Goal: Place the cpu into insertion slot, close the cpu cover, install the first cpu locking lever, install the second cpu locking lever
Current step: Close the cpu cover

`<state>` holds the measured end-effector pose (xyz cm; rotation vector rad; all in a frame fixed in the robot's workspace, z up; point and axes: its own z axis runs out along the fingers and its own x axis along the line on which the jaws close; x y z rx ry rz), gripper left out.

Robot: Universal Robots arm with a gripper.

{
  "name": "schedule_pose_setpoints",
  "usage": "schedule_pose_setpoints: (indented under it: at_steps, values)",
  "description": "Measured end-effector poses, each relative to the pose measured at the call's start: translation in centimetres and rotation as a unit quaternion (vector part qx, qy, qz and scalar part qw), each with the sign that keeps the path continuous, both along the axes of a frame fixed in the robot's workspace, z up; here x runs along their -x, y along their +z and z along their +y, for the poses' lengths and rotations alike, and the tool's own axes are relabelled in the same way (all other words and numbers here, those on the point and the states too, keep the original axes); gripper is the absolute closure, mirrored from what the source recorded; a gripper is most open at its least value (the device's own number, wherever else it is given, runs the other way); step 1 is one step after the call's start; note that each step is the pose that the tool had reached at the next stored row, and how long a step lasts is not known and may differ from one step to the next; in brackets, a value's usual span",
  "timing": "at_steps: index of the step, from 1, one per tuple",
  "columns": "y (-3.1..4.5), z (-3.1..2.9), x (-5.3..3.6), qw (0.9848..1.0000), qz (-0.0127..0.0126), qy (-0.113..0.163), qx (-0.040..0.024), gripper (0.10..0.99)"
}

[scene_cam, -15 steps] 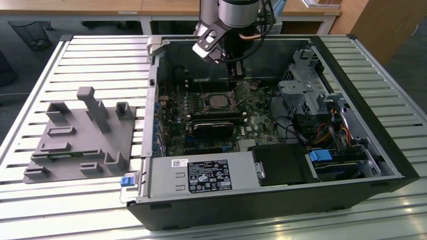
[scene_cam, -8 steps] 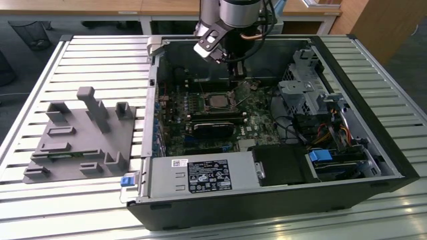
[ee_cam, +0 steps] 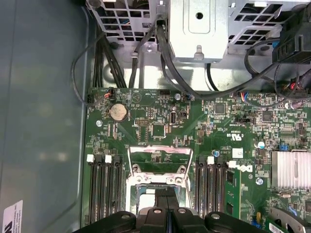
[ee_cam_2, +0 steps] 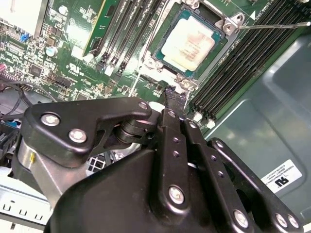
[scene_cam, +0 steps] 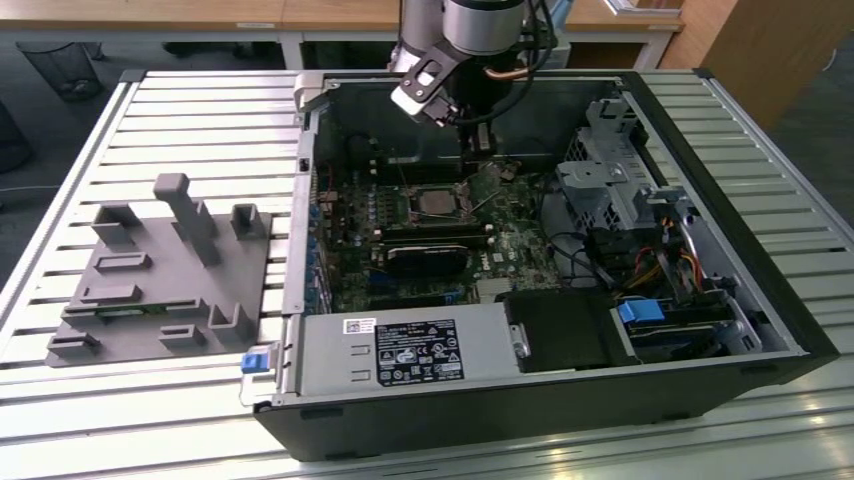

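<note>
Pincer [ee_cam_2: 175,94] shut, finger against finger, nothing visible between them. Its tip hangs just beside the near edge of the socket; contact not clear. Chip [ee_cam_2: 188,44] already lies flat in the socket [ee_cam_2: 233,22], silvery top up, green border showing all round. Step one judged done.

Cover frame [ee_cam: 158,148] stands flipped back off the socket in the first wrist view, board visible through its cut-out: not closed. One thin locking lever [ee_cam_2: 277,25] sticks out sideways from a socket corner, unlatched. The other lever cannot be made out. By this reading, the cover and both levers are left to do. Memory slots [ee_cam_2: 243,63] run alongside the socket.

Farther out, in the exterior view, the arm [scene_cam: 474,25] comes down from above, wrist near upright. The tool points down into the open computer case [scene_cam: 534,420], which sits on a slatted table [scene_cam: 174,120].
</note>
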<state>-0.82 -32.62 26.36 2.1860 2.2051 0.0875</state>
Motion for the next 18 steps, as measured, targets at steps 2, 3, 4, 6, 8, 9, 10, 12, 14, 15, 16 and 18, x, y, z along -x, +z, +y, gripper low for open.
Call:
schedule_pose_setpoints:
  at_steps: [2,3,4,6,8,9,10,12,14,15,16,18]
  values:
    - [0.0,0.0,-0.09,1.0,0.0,0.0,0.0,0.98]
    - [-0.01,0.0,-0.17,1.0,0.0,0.0,0.0,0.98]
    - [-0.01,0.0,-0.26,1.0,0.0,0.001,0.0,0.98]
    - [-0.02,0.0,-0.46,1.0,0.0,0.004,0.0,0.98]
    - [-0.02,0.0,-0.7,1.0,0.0001,0.006,0.0,0.98]
    - [-0.03,0.0,-0.81,1.0,0.0001,0.007,0.0,0.98]
    - [-0.03,0.0,-0.94,1.0,0.0001,0.007,0.0,0.98]
    - [-0.04,0.0,-1.19,1.0,0.0003,0.009,0.0,0.98]
    - [-0.04,0.0,-1.4,1.0,0.0005,0.009,0.0,0.98]
    - [-0.05,0.0,-1.46,1.0,0.0005,0.009,0.0,0.98]
    - [-0.05,0.0,-1.51,1.0,0.0005,0.01,0.0,0.98]
    - [-0.06,0.0,-1.59,1.0,0.0005,0.01,0.0,0.98]
